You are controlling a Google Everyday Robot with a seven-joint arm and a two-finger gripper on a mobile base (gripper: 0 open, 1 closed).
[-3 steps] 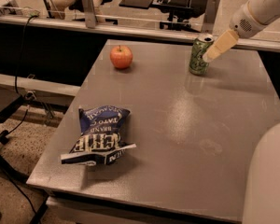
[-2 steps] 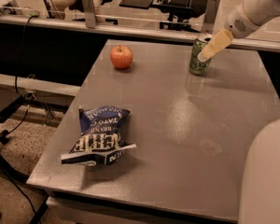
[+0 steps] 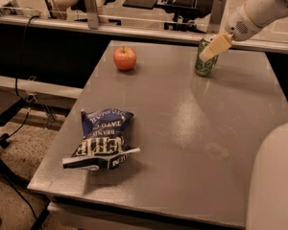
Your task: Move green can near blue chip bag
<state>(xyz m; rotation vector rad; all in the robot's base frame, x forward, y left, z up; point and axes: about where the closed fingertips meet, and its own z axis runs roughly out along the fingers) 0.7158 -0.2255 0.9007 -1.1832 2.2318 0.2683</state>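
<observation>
Three things sit on your table (image 3: pixel 192 128): green can (image 3: pixel 205 65) far right, gripper (image 3: pixel 215 47) at its top, and you cannot tell whether it grips; blue chip bag (image 3: pixel 103 140) near left; apple (image 3: pixel 125 58) far left.

We see a grey table (image 3: pixel 192 128) carrying a red apple (image 3: pixel 125 58) upper left, green can (image 3: pixel 206 67) upper right, blue chip bag (image 3: pixel 103 138) lower left; the gripper (image 3: pixel 214 48) is at the can's top.
</observation>
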